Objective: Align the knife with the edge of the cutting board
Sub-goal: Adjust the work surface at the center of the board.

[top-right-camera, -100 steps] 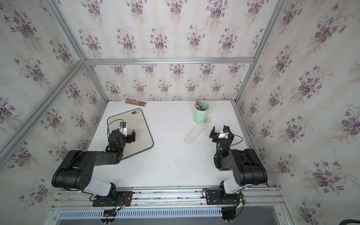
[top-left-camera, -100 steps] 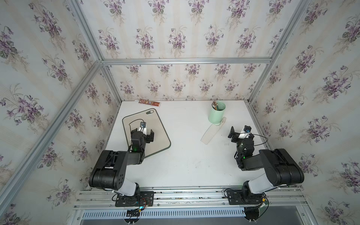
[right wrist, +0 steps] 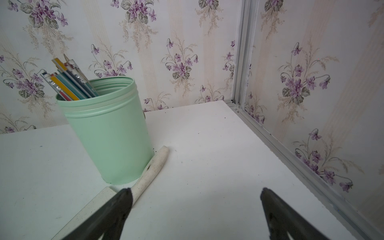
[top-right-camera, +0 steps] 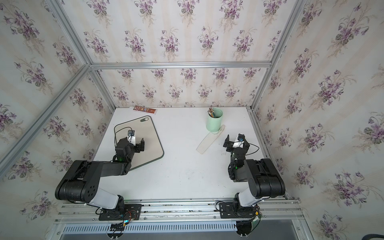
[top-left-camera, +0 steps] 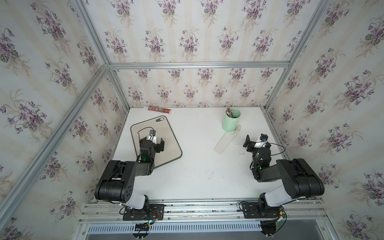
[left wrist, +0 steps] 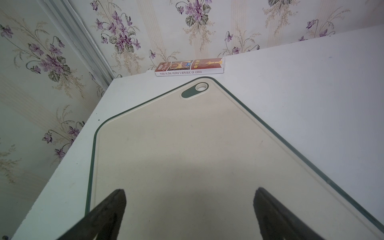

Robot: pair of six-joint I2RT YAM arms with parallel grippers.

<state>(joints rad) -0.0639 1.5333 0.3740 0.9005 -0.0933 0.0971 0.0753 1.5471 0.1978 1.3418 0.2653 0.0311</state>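
Knife (top-left-camera: 224, 143), cream, lies flat on the white desk (top-left-camera: 197, 170), its handle just beside a mint green cup (top-left-camera: 230, 122), well apart from the cutting board (top-left-camera: 168, 133). The right fingers (right wrist: 116, 205) are spread open, empty, near the knife; the left fingers (left wrist: 112, 209) are open above the board.

We see a cream knife (right wrist: 153, 168) flecked with dark specks, and a beige board (left wrist: 187, 155) with a dark green rim and oval. The box (left wrist: 190, 65) is red and gold with a white side. The cup (right wrist: 110, 141) is mint green, and its pencils (right wrist: 68, 83) are yellow, teal and red. The surface (top-left-camera: 199, 170) is white. The walls (top-left-camera: 187, 31) show pale stripes and purple violets. The fingers (right wrist: 112, 212) are black.
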